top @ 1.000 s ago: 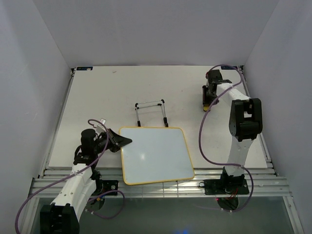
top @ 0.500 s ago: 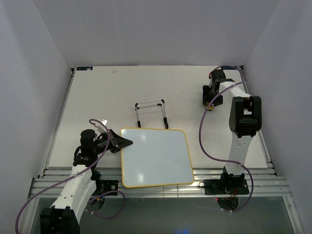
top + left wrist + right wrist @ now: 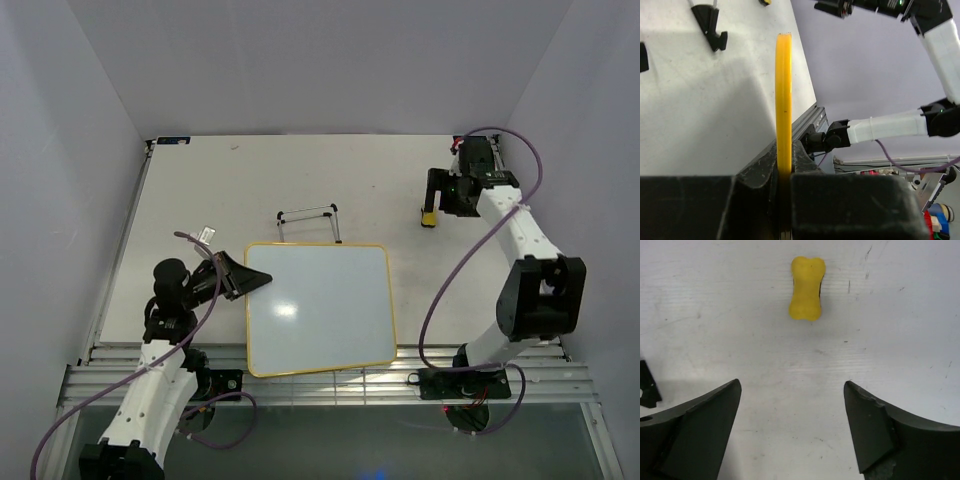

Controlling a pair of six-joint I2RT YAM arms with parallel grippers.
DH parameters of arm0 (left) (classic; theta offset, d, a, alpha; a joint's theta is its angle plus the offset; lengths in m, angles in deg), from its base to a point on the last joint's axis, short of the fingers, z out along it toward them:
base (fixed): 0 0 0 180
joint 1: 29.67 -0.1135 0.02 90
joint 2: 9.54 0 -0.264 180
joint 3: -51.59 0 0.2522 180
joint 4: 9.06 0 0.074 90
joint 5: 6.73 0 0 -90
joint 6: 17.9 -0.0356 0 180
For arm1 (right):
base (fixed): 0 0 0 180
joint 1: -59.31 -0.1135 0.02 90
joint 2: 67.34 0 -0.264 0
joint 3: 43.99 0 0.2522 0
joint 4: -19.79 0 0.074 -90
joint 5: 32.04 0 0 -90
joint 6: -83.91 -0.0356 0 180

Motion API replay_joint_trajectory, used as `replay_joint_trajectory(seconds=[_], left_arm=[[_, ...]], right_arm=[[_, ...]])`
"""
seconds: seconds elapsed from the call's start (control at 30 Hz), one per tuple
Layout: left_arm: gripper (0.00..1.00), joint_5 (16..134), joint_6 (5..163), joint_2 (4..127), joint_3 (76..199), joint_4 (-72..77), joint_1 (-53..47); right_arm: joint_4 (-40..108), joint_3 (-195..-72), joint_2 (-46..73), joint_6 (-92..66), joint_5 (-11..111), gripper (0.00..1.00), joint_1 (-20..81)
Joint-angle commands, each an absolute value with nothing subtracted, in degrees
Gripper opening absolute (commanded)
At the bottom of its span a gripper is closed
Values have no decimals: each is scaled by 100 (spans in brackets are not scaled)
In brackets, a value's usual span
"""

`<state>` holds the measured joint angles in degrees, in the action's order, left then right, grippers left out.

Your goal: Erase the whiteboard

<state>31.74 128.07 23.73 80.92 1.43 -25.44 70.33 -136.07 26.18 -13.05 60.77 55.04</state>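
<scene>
We see the whiteboard (image 3: 318, 308) in the near middle of the table (image 3: 250, 180), its yellow frame running round a plain white face that carries a patch of glare. Its near edge reaches over the metal rails at the table's near side, and we cannot tell whether it lies flat or is lifted a little. The left claw (image 3: 252, 283) comes in from the left and is pinched on the board's left edge near the far corner. In the left wrist view the yellow frame (image 3: 783, 100) runs straight up from between the two black fingers (image 3: 757, 172), which press against it from either side. A silver-grey wire stand (image 3: 307, 211) sits just behind the board's far edge. Whether it touches the board we cannot make out. Well apart, at the far right of the table, the right arm reaches out with the right claw (image 3: 437, 196) pointing down over the table. Its fingers are spread wide and hold nothing. A small yellow eraser (image 3: 428, 218) lies on the table just beside that claw. From the right wrist view we see the eraser (image 3: 807, 288), shaped like a bone, lying ahead of the gap between the fingers (image 3: 705, 425) and touching neither one.
</scene>
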Motion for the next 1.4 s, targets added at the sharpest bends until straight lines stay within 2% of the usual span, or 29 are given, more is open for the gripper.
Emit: replay_joint_trajectory(seconds=[0.0,0.03,0.07,0.27,0.6,0.9,1.17,1.37], left_arm=[[0,2982,13108,2306,8530,-312,-2528],[0,3035,13134,2315,8539,-312,-2536],[0,3122,13195,2332,8565,-312,-2536],[0,3159,13432,2675,8881,-530,-2519],[0,3255,13688,3194,9698,-848,-2369],[0,3632,13284,4256,10796,-901,-2308],[0,3932,12686,6066,11745,-2658,-2316],[0,3063,12634,7420,12300,-4337,-2360]], right_arm=[[6890,-12967,1785,-1470,5613,92,5483],[6793,-12573,1339,-1496,5385,100,5492],[6609,-12369,1126,-1540,5278,90,5474],[6098,-11085,-115,-1672,4636,90,5422],[6168,-11171,-1073,-1787,4407,90,5430],[6160,-11435,-1151,-1813,4566,90,5422],[6062,-11628,-1759,-1805,4073,90,5430],[6431,-11629,-1838,-1611,4152,90,5439]])
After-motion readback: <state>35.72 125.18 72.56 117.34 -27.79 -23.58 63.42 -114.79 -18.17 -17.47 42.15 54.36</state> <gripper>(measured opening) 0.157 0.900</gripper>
